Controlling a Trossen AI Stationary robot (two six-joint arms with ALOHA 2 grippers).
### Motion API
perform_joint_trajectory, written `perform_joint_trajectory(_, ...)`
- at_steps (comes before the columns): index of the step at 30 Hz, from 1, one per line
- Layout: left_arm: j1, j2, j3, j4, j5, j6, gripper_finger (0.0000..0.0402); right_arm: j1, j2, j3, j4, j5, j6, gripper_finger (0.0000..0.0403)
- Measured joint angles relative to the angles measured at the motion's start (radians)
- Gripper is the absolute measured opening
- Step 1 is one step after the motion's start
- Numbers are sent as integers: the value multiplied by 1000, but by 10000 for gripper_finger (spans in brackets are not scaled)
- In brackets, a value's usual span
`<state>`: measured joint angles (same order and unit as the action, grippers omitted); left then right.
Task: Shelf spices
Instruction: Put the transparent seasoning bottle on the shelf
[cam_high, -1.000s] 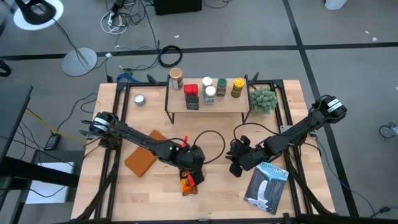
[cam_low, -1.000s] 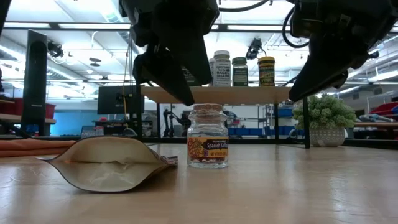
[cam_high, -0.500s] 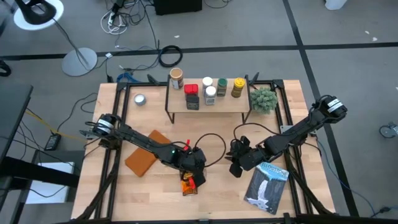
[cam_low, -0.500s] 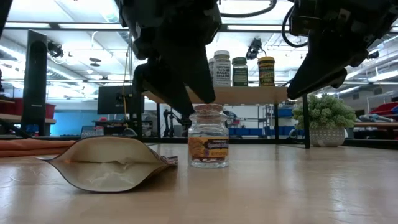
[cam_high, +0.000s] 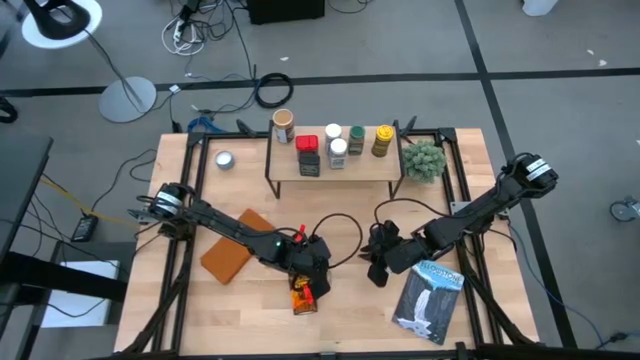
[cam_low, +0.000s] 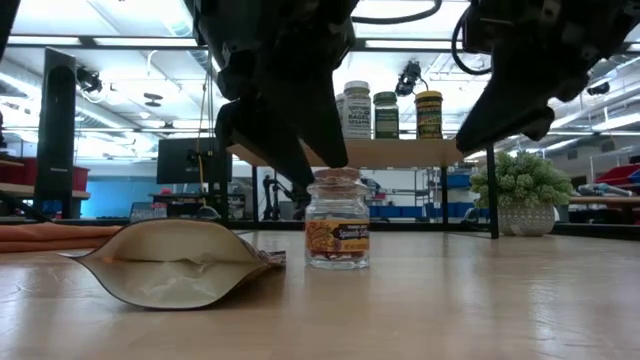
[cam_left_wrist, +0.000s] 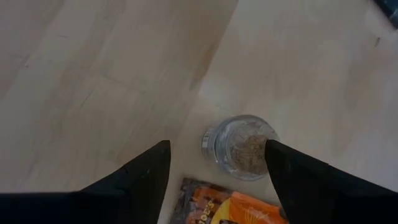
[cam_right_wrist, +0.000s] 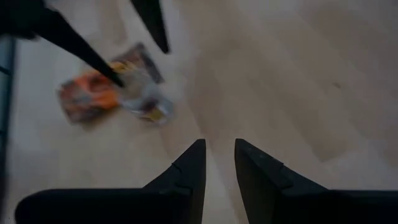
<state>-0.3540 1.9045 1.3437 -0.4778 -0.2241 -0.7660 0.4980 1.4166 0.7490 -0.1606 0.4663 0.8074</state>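
Note:
A small glass jar (cam_low: 337, 232) with a cork top stands upright on the table beside a flat orange packet (cam_low: 175, 262). My left gripper (cam_left_wrist: 216, 146) is open and slants down over the jar (cam_left_wrist: 242, 147), one finger on each side of it. My right gripper (cam_right_wrist: 220, 149) hovers to the right of the jar (cam_right_wrist: 149, 102), its fingers a narrow gap apart with nothing between them. Several spice containers stand on the shelf (cam_high: 350, 172) at the far side. My left gripper comes at the jar slanting down from above. One fingertip (cam_left_wrist: 273, 155) lies at the rim of the jar's cork top (cam_left_wrist: 260, 144), and whether it touches I cannot tell. The other finger stands clear of the glass. The jar stands upright on the table.
A brown slab (cam_high: 233, 250) lies at the left and a booklet (cam_high: 430, 298) at the near right. A small plant (cam_high: 424, 160) stands right of the shelf and a silver tin (cam_high: 224, 159) left of it. A black cable (cam_high: 340, 235) loops between the arms.
My left gripper has edged down and toward the jar, so its fingers now straddle the cork top instead of standing beside it. Its opening looks unchanged.

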Motion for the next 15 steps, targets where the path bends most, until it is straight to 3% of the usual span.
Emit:
perform_joint_trajectory(10, 0, -64, 1, -39, -5, 122, 266, 4, 41, -1, 224, -52, -130, 84)
perform_joint_trajectory(15, -6, -145, 19, -38, -64, 246, 266, -4, 154, 0, 471, -44, -243, 84)
